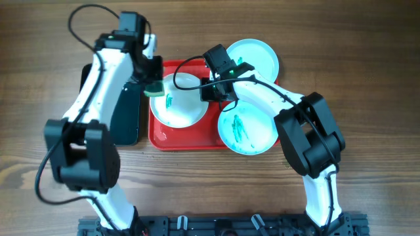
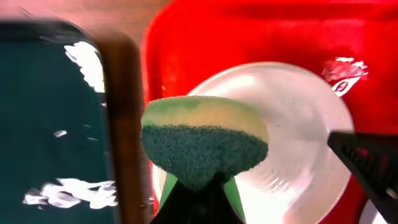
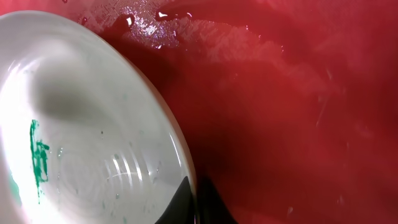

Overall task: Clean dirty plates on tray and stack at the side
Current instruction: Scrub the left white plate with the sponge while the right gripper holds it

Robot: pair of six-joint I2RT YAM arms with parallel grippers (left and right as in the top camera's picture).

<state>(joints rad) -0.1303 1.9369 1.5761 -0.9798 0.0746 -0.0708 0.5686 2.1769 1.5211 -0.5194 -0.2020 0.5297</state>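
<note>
The cream-white plate (image 1: pixel 178 105) lies on the left part of the red tray (image 1: pixel 184 141) and bears a green smear (image 3: pixel 38 158). My right gripper (image 1: pixel 211 92) is shut on this plate's right rim (image 3: pixel 180 155), one finger inside and one outside (image 3: pixel 196 202). My left gripper (image 1: pixel 153 78) is shut on a yellow-green sponge (image 2: pixel 205 140), held over the plate's left edge (image 2: pixel 292 124). A cyan plate (image 1: pixel 252 58) sits at the tray's far right corner. Another cyan plate (image 1: pixel 248 130) with green smears sits at the near right corner.
A narrow dark green-black tray (image 1: pixel 128 115) lies left of the red tray and also shows in the left wrist view (image 2: pixel 43 112). Water drops wet the red tray floor (image 3: pixel 186 28). Wooden table (image 1: pixel 367 78) surrounds both trays.
</note>
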